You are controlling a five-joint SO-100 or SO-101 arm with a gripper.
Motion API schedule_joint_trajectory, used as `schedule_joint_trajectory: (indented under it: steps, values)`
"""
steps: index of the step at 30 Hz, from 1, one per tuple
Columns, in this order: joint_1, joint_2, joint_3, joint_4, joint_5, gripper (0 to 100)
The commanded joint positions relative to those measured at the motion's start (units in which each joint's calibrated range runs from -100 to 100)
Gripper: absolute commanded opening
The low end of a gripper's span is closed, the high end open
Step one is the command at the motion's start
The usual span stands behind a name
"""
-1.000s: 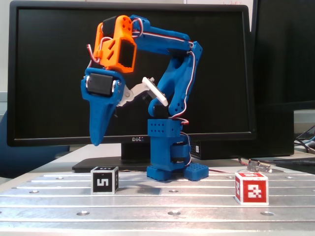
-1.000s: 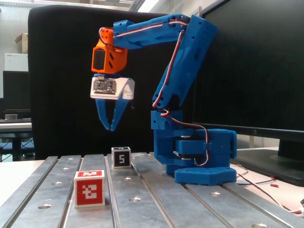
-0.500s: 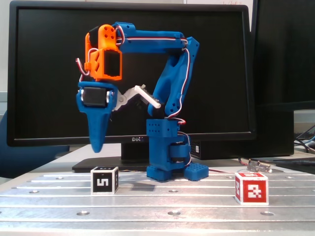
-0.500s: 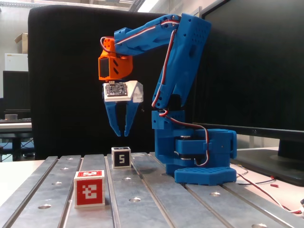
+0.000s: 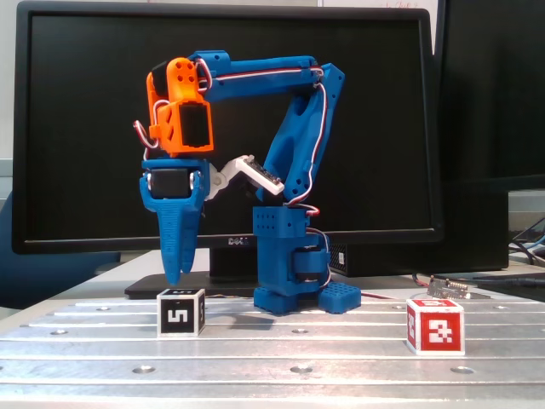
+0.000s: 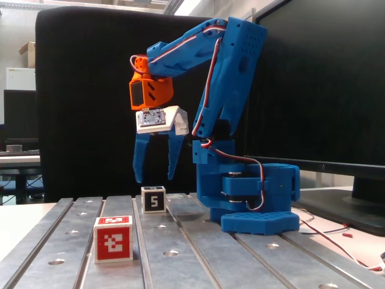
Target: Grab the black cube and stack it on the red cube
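The black cube (image 5: 180, 312) sits on the metal table at the left in a fixed view; in the other fixed view it (image 6: 153, 199) lies farther back, behind the red cube. The red cube (image 5: 435, 325) sits at the right; in the other fixed view it (image 6: 113, 239) is at the front left. My blue gripper (image 6: 155, 179) points straight down just above the black cube, jaws open and empty, one finger on each side. In a fixed view the gripper (image 5: 175, 277) shows side-on, tips a little above the cube's top.
The arm's blue base (image 5: 294, 264) stands on the slotted metal table (image 5: 298, 358) between the cubes. A black monitor (image 5: 230, 128) stands behind. Loose cables (image 6: 337, 232) lie beside the base. Another monitor foot (image 6: 361, 205) stands at the right.
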Motion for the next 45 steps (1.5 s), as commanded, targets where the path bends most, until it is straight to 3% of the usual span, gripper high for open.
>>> schedule_joint_trajectory:
  steps: [1, 14, 45]
  values:
    - [-0.1, -0.4, 0.1, 0.1, -0.2, 27]
    - [-1.3, 0.1, 0.5, -0.3, -0.2, 27]
    - [-1.3, 0.3, 11.9, -15.3, 0.1, 27]
